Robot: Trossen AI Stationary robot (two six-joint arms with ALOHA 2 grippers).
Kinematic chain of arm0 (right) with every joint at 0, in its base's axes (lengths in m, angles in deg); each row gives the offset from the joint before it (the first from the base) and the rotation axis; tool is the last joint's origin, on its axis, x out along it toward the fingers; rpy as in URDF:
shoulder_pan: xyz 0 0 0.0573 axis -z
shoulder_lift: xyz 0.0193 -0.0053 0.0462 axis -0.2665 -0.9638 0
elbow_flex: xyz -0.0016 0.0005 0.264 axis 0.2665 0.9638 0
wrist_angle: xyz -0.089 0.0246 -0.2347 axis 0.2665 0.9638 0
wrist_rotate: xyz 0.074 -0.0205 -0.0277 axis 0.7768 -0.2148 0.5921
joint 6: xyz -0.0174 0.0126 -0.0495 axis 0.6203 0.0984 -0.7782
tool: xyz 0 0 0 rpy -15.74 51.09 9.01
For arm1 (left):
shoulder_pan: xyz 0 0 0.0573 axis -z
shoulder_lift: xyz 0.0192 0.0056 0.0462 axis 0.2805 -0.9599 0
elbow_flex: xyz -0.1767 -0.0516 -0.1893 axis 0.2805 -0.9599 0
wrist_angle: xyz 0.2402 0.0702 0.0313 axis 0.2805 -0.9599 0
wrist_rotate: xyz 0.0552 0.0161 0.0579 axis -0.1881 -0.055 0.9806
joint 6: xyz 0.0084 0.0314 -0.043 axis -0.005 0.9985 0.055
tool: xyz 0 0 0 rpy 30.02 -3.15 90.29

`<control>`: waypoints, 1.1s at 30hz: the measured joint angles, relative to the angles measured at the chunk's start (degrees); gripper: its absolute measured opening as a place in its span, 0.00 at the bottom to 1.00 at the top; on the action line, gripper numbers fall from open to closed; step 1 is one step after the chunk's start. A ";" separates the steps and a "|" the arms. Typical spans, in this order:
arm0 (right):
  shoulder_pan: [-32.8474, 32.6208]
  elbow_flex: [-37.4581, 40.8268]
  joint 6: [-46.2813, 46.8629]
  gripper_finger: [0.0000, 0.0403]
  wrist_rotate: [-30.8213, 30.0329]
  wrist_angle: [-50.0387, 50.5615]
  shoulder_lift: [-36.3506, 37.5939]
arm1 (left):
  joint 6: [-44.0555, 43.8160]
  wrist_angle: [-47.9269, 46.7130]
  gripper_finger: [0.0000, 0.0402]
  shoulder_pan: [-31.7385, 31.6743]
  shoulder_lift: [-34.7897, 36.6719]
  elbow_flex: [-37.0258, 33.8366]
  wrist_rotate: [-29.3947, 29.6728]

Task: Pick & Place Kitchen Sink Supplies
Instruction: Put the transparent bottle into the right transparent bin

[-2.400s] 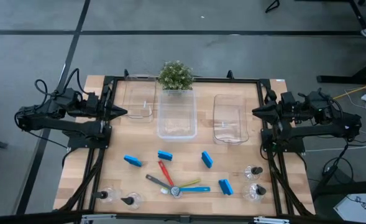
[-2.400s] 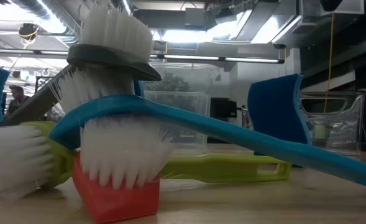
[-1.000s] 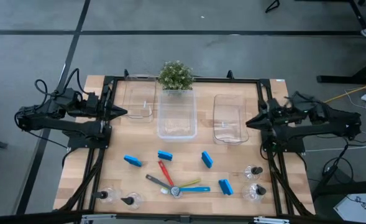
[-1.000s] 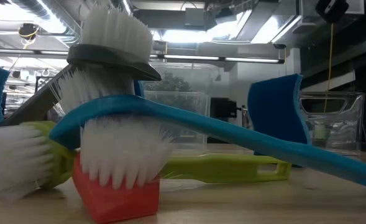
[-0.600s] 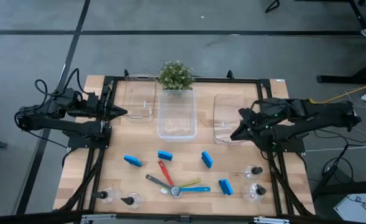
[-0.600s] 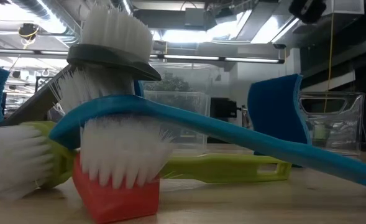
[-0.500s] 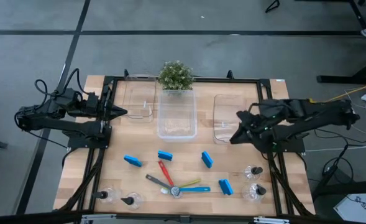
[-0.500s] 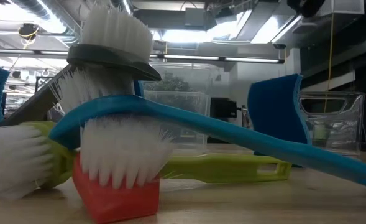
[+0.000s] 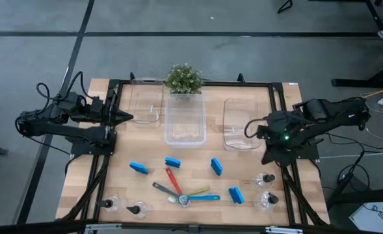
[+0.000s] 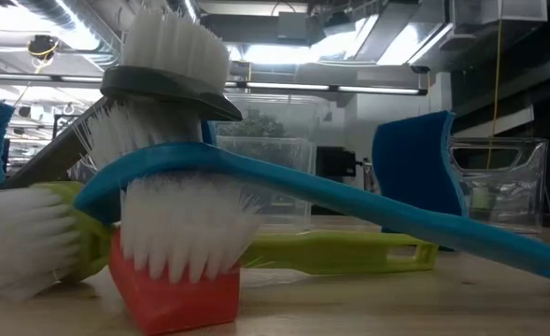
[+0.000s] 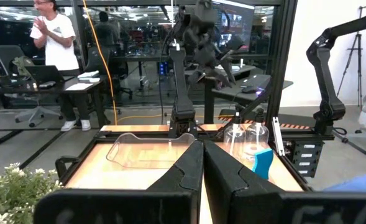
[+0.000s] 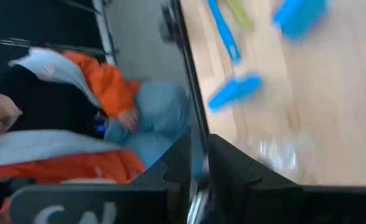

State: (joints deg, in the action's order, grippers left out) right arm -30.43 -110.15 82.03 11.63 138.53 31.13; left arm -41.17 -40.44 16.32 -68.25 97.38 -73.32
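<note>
Blue sponges (image 9: 138,168) (image 9: 172,162) (image 9: 216,166) (image 9: 236,194) lie on the near half of the table. The red (image 9: 172,180), grey (image 9: 163,189), yellow-green (image 9: 194,192) and blue (image 9: 204,197) brushes lie with their heads stacked together (image 10: 167,187). Pump bottles stand at the near right (image 9: 264,178) (image 9: 266,199) and near left (image 9: 112,204) (image 9: 138,209). My right gripper (image 9: 267,155) (image 12: 198,162) hangs slightly open and empty above the table's right side, tipped down toward the near right bottles (image 12: 276,152). My left gripper (image 9: 131,117) (image 11: 202,162) waits shut and level at the left edge.
Three clear bins (image 9: 145,107) (image 9: 184,120) (image 9: 240,123) stand along the far half, with a potted plant (image 9: 183,79) behind the middle one. A black frame (image 9: 279,104) borders the table. A person in orange (image 12: 77,118) sits beyond the near edge.
My right arm has swung out from its rest at the right edge over the right bin's side. Its gripper has tipped from level to slanting down, rolled, and turned toward the near right corner. It has sunk a little and passed out of the low view's top.
</note>
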 joint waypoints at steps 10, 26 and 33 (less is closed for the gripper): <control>-17.23 -0.05 19.57 0.14 0.37 1.92 0.48 | 0.00 0.00 0.01 0.00 0.00 0.00 0.00; -34.89 -0.05 2.39 0.06 -19.29 1.84 -1.03 | 0.00 0.00 0.02 0.00 0.00 0.02 0.00; -35.50 -0.05 -1.87 0.01 -14.31 1.44 -1.11 | 0.00 0.00 0.01 0.00 -0.01 0.01 0.00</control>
State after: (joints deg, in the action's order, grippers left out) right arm -65.93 -110.21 80.16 -2.67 139.98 30.01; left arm -41.17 -40.44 16.32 -68.27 97.39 -73.32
